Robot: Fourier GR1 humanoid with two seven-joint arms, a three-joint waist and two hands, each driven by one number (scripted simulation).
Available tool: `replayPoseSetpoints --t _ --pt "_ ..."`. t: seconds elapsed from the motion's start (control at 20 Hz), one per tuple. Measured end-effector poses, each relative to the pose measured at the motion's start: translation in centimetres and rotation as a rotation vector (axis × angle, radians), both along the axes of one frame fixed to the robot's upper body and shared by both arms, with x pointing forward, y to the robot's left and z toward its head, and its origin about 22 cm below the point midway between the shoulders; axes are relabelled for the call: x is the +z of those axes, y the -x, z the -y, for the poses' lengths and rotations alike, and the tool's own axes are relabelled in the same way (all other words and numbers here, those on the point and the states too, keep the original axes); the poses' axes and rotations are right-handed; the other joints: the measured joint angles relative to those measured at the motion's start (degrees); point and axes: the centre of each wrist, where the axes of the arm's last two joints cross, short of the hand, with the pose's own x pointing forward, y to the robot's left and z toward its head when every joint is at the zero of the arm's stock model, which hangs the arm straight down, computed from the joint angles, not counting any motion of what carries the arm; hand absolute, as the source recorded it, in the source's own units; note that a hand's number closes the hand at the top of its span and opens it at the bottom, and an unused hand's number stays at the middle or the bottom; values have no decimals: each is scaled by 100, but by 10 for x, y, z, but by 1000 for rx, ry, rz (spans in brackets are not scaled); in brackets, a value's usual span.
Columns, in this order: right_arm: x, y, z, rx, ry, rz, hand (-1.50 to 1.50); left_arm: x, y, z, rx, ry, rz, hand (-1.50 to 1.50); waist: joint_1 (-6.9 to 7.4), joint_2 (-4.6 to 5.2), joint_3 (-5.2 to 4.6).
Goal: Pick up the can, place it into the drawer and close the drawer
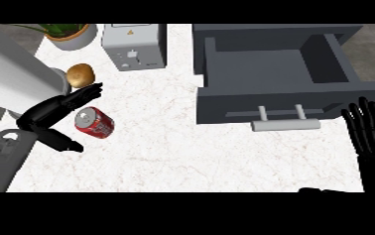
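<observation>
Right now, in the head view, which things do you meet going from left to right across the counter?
Left robot hand → can → toaster → drawer → right robot hand.

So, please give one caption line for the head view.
Left hand open beside the red can; drawer open.

can (93,122) standing on the counter (168,149) between the left hand's (53,115) fingers and thumb, open drawer (275,75) at 3 o'clock of it, potato (81,74) at 12, plant pot (73,35) and box (134,45) behind, right hand (361,127) at the drawer's 4 o'clock
</observation>
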Motion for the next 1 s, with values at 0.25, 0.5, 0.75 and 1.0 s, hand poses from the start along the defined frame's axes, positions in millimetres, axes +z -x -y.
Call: replayPoseSetpoints --t 0.25,0.5,0.75,1.0 --pt "3 0 1 4 3 5 -150 -13 3 -5 15 -25 -11 -150 -26 10 -2" --pt "5 0 -1 3 -4 9 -150 -20 3 -6 13 -42 -5 -150 -36 9 5" --pt "7 -1 -6 11 -4 12 -150 -22 -3 -1 8 -41 6 -150 -48 8 9" --pt "9 2 -5 16 -2 14 -150 -27 -7 3 1 -45 11 -150 -65 4 16"
